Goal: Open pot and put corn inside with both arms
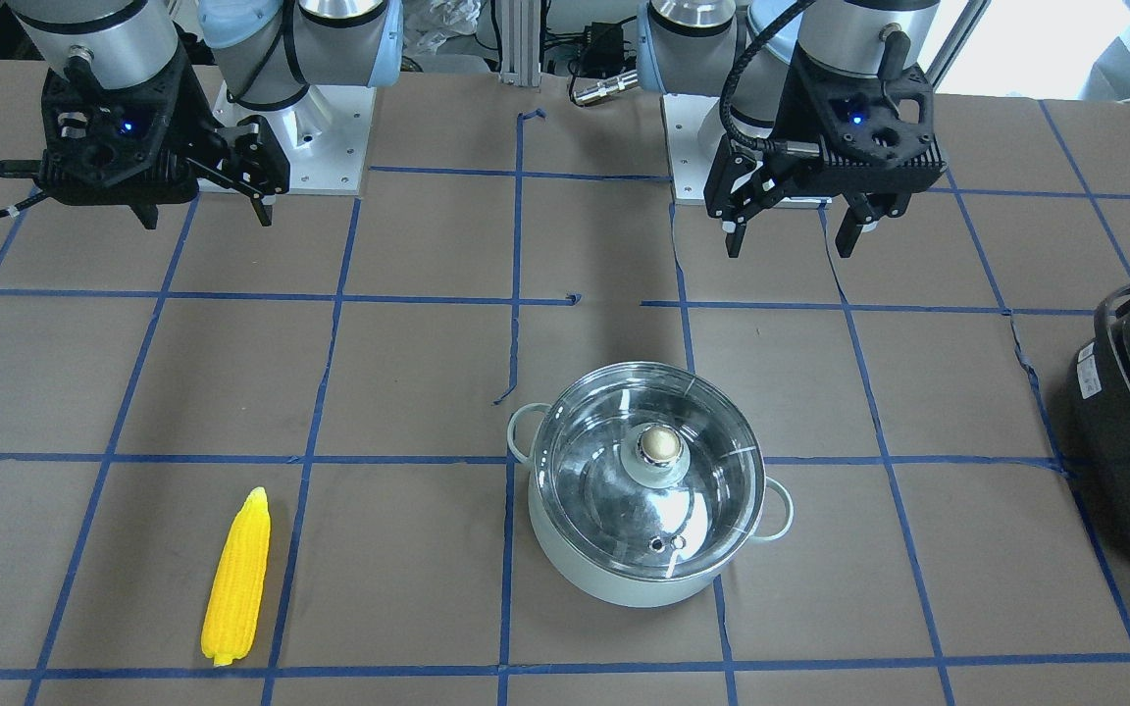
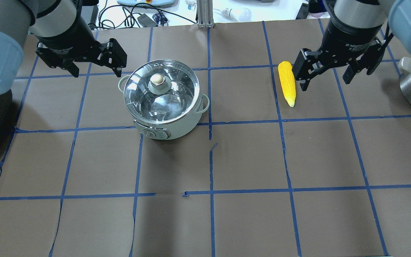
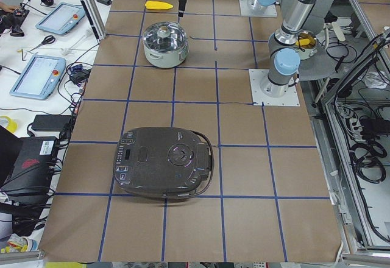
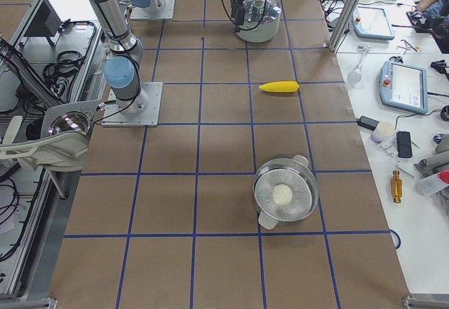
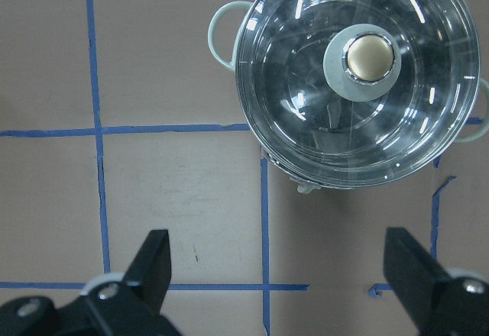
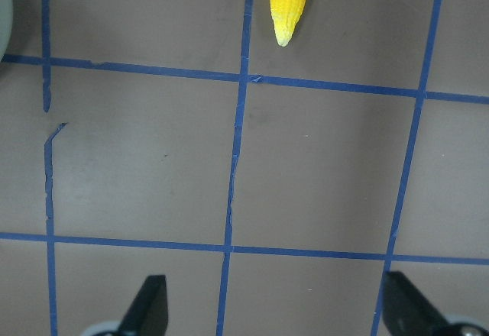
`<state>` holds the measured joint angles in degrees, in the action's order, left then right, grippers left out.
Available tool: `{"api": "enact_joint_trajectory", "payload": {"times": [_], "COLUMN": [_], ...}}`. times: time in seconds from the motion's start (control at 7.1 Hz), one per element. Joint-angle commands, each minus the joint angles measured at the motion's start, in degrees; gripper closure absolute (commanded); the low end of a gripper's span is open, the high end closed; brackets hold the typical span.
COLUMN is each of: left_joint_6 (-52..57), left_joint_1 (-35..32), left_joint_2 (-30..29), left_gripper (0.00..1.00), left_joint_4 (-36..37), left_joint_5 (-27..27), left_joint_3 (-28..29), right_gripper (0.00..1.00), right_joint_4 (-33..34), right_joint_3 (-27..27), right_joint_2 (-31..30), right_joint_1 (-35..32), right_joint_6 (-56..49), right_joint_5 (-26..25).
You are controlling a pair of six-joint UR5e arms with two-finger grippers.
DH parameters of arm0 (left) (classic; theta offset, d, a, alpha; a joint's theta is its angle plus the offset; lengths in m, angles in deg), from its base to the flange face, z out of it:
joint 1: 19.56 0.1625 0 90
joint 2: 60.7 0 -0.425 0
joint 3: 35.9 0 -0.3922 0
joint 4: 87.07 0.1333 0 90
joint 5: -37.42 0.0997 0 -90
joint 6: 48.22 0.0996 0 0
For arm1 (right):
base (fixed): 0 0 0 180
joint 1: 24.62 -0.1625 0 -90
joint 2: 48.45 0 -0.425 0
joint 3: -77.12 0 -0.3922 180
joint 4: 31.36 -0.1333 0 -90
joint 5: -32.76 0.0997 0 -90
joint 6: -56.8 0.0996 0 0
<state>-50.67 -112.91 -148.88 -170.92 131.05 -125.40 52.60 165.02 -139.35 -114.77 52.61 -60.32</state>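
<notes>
Blue tape point(image 2: 211, 171) grids the brown-papered table point(image 2: 248, 221). We see the pot point(image 2: 182, 129) left of centre, glass lid point(image 2: 177, 89) on, and the corn point(image 2: 286, 82) lying flat well to its right. Our left hand point(image 2: 96, 71) hangs wide open, empty, beside the pot, likely for the lid; our right hand point(image 2: 326, 82), equally open, hovers beside the corn.

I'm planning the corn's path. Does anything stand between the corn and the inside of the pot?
Yes: the glass lid sits closed on the pot. Nothing visible lies between the corn and the pot itself.
</notes>
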Motion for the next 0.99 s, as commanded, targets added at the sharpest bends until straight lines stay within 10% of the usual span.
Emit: {"api": "enact_joint_trajectory", "payload": {"times": [0.0,0.85], "left_joint_6": [-0.01,-0.36], "left_joint_1": [0.02,-0.07], "left_joint_2": [0.03,-0.23], "left_gripper": [0.00,0.00], "left_joint_4": [0.00,0.43], "left_joint_5": [-0.03,-0.20], "left_joint_3": [-0.06,-0.06], "right_gripper": [0.00,0.00], "right_joint_4": [-0.02,-0.02], "right_joint_3": [-0.01,-0.10], "right_joint_2": [-0.06,-0.15], "right_joint_1": [-0.02,-0.11], "right_joint_6": [4.97,4.98], "right_joint_5": [0.00,0.79]}}
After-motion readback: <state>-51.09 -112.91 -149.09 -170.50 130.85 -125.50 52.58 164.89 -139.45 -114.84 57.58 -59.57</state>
